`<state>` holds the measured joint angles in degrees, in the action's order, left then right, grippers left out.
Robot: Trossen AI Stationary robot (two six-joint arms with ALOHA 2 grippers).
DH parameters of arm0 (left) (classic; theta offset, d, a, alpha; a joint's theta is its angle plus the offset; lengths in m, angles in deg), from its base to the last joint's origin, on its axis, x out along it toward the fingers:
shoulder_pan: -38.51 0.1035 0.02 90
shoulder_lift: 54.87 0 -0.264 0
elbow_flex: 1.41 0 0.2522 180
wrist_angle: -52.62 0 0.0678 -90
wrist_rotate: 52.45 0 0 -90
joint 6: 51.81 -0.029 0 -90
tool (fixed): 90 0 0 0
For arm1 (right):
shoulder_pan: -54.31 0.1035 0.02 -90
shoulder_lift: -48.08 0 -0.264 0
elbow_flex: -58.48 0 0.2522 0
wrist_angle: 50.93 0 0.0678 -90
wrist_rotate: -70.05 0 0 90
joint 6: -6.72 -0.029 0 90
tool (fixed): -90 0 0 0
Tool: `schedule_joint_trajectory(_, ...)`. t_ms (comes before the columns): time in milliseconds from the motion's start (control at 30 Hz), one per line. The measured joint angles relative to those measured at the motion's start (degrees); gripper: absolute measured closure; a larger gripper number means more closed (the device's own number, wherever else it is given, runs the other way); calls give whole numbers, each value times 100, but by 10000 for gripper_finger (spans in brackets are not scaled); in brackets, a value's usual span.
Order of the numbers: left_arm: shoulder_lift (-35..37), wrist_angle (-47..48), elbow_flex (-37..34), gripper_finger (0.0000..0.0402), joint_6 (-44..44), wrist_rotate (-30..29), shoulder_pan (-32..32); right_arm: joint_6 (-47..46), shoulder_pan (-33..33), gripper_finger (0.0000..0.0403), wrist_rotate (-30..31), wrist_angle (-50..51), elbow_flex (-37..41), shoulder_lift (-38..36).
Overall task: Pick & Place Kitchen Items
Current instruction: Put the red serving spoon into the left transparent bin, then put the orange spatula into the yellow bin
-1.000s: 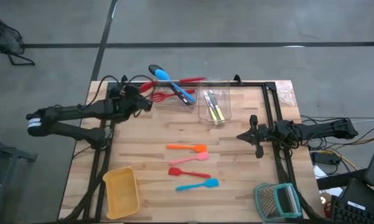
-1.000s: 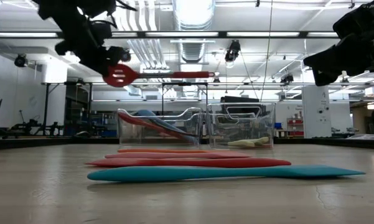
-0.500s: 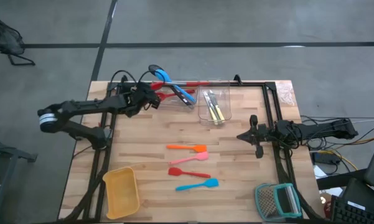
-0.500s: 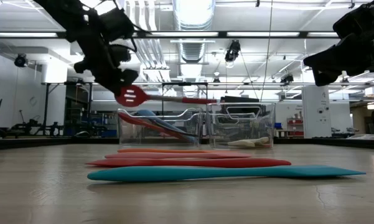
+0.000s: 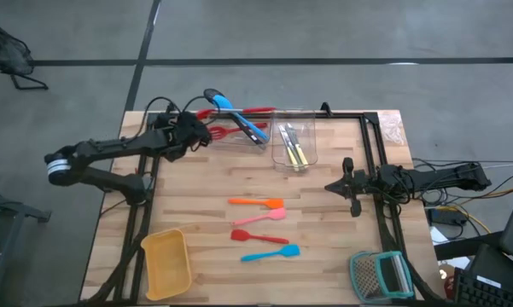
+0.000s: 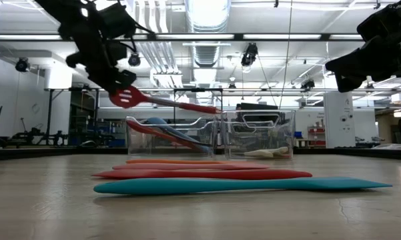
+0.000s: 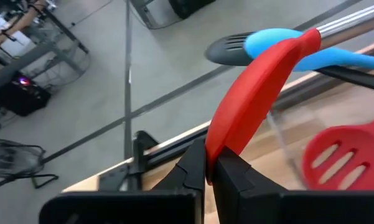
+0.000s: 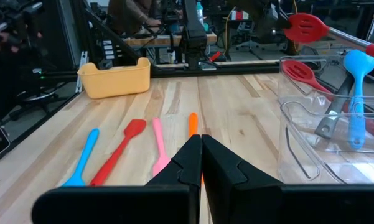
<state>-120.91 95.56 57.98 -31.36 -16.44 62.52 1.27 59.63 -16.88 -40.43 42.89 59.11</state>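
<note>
A long red slotted spoon (image 6: 161,102) is held aloft, clamped by its head in the left gripper (image 6: 113,81), its handle slanting down over the clear tub (image 5: 239,130). A second red spoon (image 5: 228,133), a blue spoon (image 5: 239,118) and a black spoon (image 7: 227,45) are seen in that tub. The right gripper (image 5: 331,187) is parked shut, well apart from the tub.

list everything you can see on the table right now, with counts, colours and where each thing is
red slotted spoons: two, red; one in the far-left tub, one held above it
blue spoon: one, blue, same tub
black spoon: one, black, same tub
clear tubs: two, far edge
yellow-handled cutlery: yellow, right tub; count unclear
small spatulas: four, orange, pink, red, teal, table middle
yellow tray: one, near-left
grater: one, teal-framed, near-right
left gripper: shut on the held spoon
right gripper: shut, empty, right side
</note>
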Motion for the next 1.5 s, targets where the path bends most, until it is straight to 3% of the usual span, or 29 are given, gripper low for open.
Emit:
schedule_joint_trajectory(233,329,819,0,390,184,-150,0,-4,2,394,0,1,0,0)
schedule_joint_trajectory(600,-420,772,-9,382,103,-56,-2,1,0,394,0,1,0,0)
schedule_joint_trajectory(900,-644,631,15,350,-128,210,-7,-3,1,394,0,1,0,0)
schedule_joint_trajectory(1500,-249,638,325,273,-544,489,-380,3,1,394,0,1,0,0)
